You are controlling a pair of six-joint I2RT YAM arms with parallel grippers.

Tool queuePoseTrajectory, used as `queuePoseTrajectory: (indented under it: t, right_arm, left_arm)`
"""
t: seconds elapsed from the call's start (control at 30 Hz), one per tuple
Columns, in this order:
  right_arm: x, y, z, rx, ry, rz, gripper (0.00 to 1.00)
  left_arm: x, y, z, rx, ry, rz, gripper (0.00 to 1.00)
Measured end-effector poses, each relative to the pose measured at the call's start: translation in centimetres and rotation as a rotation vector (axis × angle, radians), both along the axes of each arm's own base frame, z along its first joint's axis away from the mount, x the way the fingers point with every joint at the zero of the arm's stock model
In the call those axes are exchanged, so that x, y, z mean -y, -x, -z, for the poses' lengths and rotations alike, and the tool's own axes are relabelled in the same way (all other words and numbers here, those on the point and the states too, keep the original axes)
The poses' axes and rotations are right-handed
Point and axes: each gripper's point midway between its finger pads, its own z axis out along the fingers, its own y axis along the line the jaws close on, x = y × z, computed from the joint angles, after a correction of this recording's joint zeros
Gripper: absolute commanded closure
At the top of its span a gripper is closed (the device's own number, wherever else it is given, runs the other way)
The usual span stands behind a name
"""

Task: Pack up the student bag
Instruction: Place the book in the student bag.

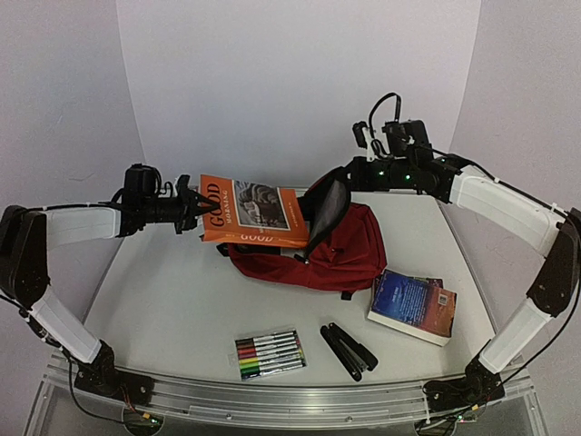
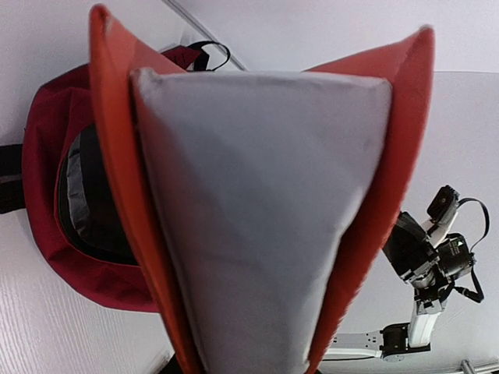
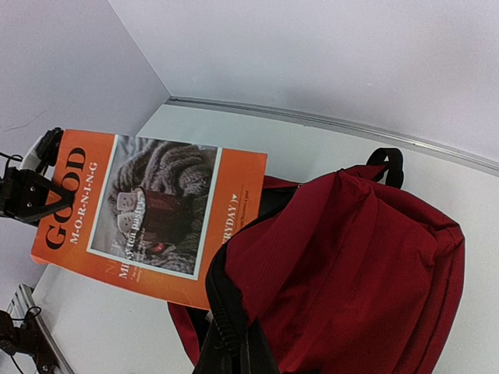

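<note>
- The student bag (image 1: 309,254) lies on its back in the far half of the tabletop (image 1: 172,309), about midway between the left and right edges, with its mouth turned toward the left arm.
- The right gripper (image 1: 343,177) is pressed together on the bag's black-edged flap and holds it up off the body, so the mouth stands open.
- The left gripper (image 1: 189,207) pinches the orange book (image 1: 254,213) at one short end. It holds the book in the air, cover up, with the free end at the bag's mouth.
- Risk: the book is held by one end only. Its covers splay and its pages (image 2: 257,218) fan out, so a loose corner could catch on the zipper rim (image 3: 226,319) and the book could swing in the grip.
- Risk: the fabric is soft and thin where it is pinched, so a push from the book could pull the flap free and let the mouth collapse.
- Risk: nothing pins the bag down, so a snagged book may shove it toward the right edge instead of going in.
- Hard to tell: whether the book's leading corner is already past the rim or only beside it.
- Hidden: the left fingers behind the book in their own wrist view, and the dark inside of the bag.
- Waiting: a blue book (image 1: 413,304) near the right edge, a marker pack (image 1: 270,354) by the near edge, and beside it a black object (image 1: 348,350) I cannot identify.
</note>
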Motion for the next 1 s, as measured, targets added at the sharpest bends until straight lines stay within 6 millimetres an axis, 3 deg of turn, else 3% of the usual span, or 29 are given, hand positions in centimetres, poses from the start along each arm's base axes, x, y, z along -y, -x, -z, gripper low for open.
queuePoseTrajectory:
  t: [0.2, 0.53, 0.8, 1.0]
  right_arm:
    - [0.1, -0.1, -0.4, -0.009, -0.026, 0.021, 1.0]
    - [-0.5, 0.1, -2.7, 0.004, -0.082, 0.014, 1.0]
    - [-3.9, 0.7, -6.4, 0.044, -0.15, -0.055, 1.0]
    - [-7.2, 0.7, -5.7, 0.029, -0.157, -0.103, 1.0]
  left_arm:
    - [2.5, 1.2, 3.8, -0.084, -0.008, 0.048, 0.81]
    - [3.4, 2.2, 5.0, -0.115, 0.015, 0.055, 0.81]
    - [6.7, 1.0, 6.4, -0.129, 0.042, 0.117, 0.81]
    - [10.8, 0.1, 6.9, -0.123, 0.055, 0.187, 0.81]
